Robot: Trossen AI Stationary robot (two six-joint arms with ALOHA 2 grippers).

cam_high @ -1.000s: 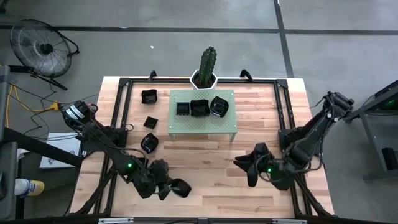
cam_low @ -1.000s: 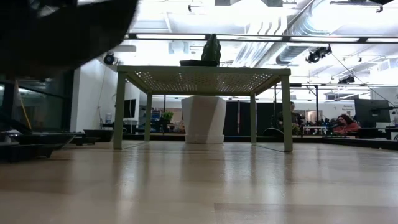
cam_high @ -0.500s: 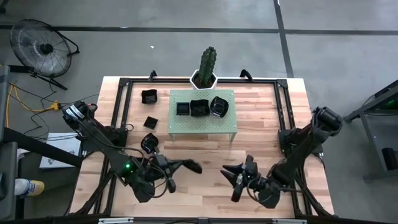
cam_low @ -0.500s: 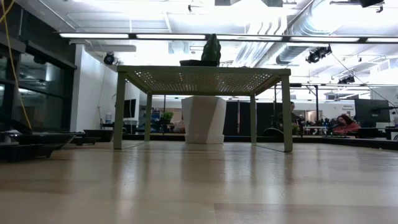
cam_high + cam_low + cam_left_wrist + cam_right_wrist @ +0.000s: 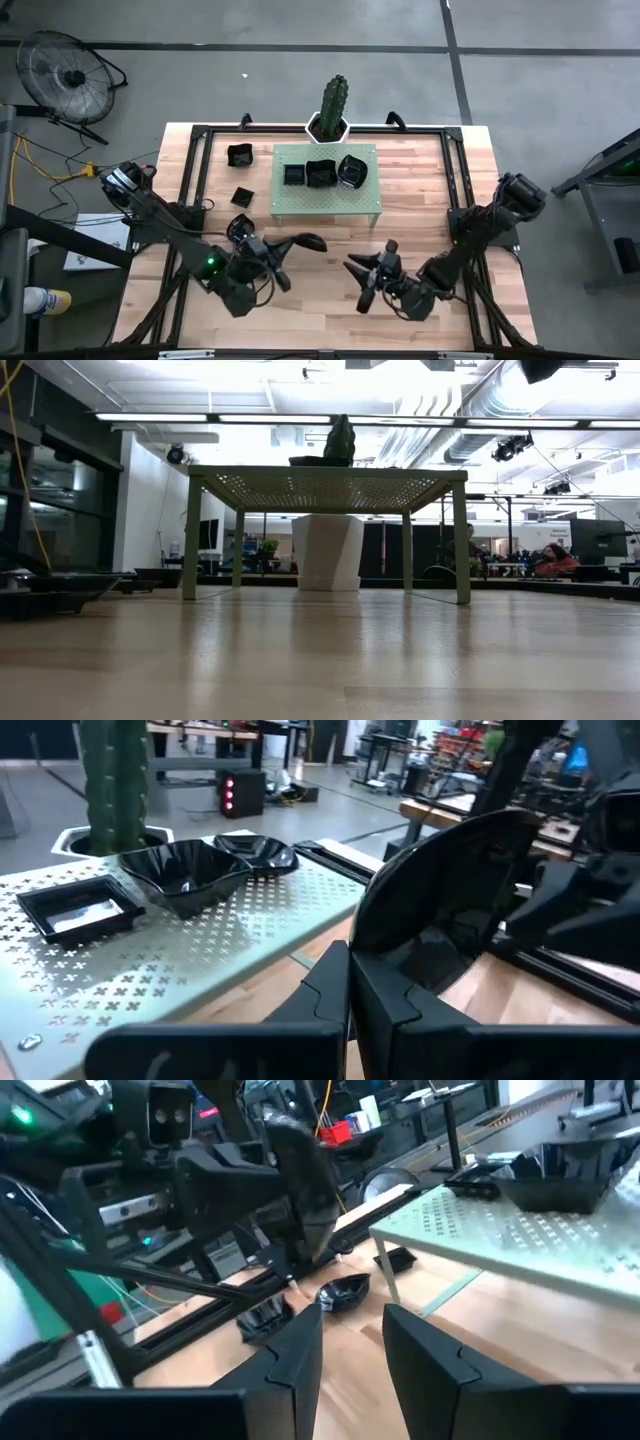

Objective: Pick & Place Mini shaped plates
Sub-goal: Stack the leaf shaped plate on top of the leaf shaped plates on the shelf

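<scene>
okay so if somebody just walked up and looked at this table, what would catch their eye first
Probably the left gripper, in the air over the table's front half, shut on a glossy black round plate held on edge. Facing it is the right gripper, open and empty. Behind them, the pale green perforated stand carries three more black plates, with a cactus beyond.

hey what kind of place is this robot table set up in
Probably a robotics lab or workshop. The low view shows fluorescent ceiling lights and exposed ducts; the high view shows a concrete floor and a floor fan beside the wooden table.
</scene>
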